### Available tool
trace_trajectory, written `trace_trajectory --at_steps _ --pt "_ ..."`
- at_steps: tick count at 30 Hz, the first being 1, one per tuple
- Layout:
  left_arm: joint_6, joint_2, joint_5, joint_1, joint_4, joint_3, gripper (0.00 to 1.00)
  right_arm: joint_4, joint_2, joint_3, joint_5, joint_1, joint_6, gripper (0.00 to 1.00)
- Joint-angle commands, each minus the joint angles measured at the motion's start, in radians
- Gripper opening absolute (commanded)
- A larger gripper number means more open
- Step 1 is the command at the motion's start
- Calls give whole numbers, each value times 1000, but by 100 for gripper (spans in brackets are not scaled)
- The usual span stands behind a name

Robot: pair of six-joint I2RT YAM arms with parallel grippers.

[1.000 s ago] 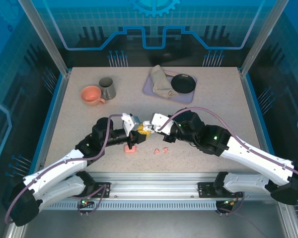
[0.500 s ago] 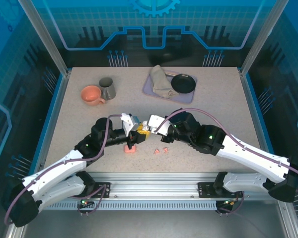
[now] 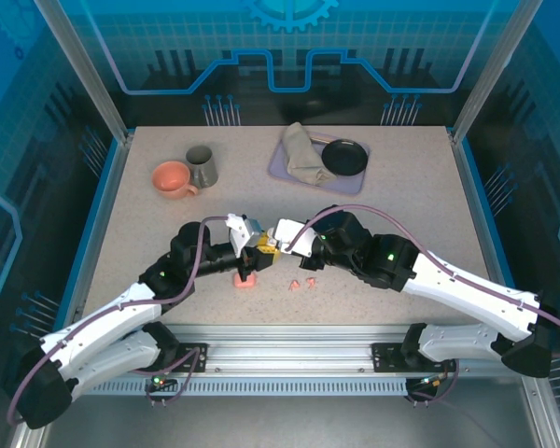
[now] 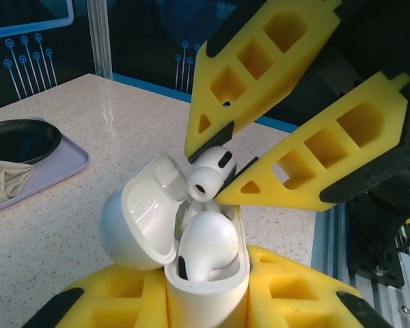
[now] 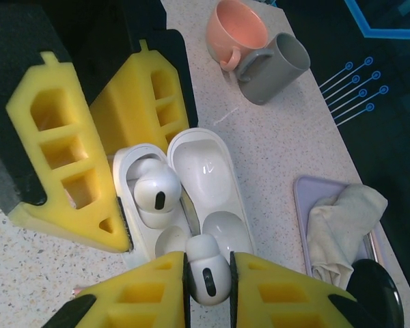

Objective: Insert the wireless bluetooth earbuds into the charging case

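From above, the left gripper (image 3: 253,252) and the right gripper (image 3: 273,245) meet tip to tip near the middle of the table (image 3: 401,205). A salmon-pink case (image 3: 246,281) lies just below them, and two pink earbuds (image 3: 301,283) sit loose a little to its right. The white pieces between the fingers are too small to read here.

In the left wrist view, the left gripper is clamped around the lower body of the white charging case (image 4: 140,219), whose lid is swung open to the left. The seated earbud (image 4: 206,249) rests in it and appears to sit rather high. Just above, the right gripper's yellow fingertips (image 4: 260,184) pinch the held earbud (image 4: 210,171) by its rounded head.

In the right wrist view, the held earbud (image 5: 206,273) is squeezed between the pads at the near edge of the case, just beside the empty socket (image 5: 169,239). The seated earbud (image 5: 156,195) fills the other socket.

The earbuds look nearly weightless, hard and glossy, so they are likely to slip or twist in foam pads. The sensible hold is across the sides of the head, leaving the stem free to drop into its well. The case is light too, and its hinged lid is the weak part; gripping the body below the rim, as here, steadies it without stressing the hinge
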Motion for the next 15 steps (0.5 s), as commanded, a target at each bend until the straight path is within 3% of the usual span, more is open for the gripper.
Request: trace_trajectory --at_steps 1,15 --pt "25 -21 20 -6 22 21 0 -46 -17 25 -37 17 24 21" --pt "26 -22 19 -5 29 15 0 -57 -19 20 -101 16 56 24"
